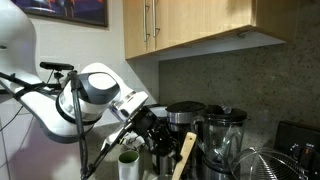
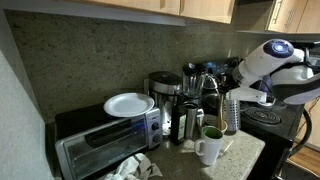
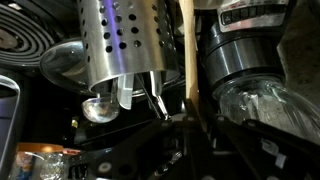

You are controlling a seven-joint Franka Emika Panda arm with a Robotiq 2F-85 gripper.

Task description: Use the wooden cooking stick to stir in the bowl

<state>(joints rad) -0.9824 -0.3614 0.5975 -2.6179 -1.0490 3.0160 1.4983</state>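
Note:
The wooden cooking stick (image 3: 186, 50) runs as a light-tan strip between the steel holder and the blender in the wrist view. It passes straight between my gripper's (image 3: 187, 118) two dark fingers, which are drawn in close on it. In an exterior view its paddle (image 1: 186, 148) stands tilted, with my gripper (image 1: 157, 130) just left of it. I cannot make out the bowl in any view.
A perforated steel utensil holder (image 3: 120, 45) with metal utensils sits right beside the stick. A blender (image 1: 225, 140) stands on the other side. A white cup with green inside (image 2: 210, 145), a coffee maker (image 2: 163, 95) and a toaster oven (image 2: 100, 140) with a plate (image 2: 128, 104) crowd the counter.

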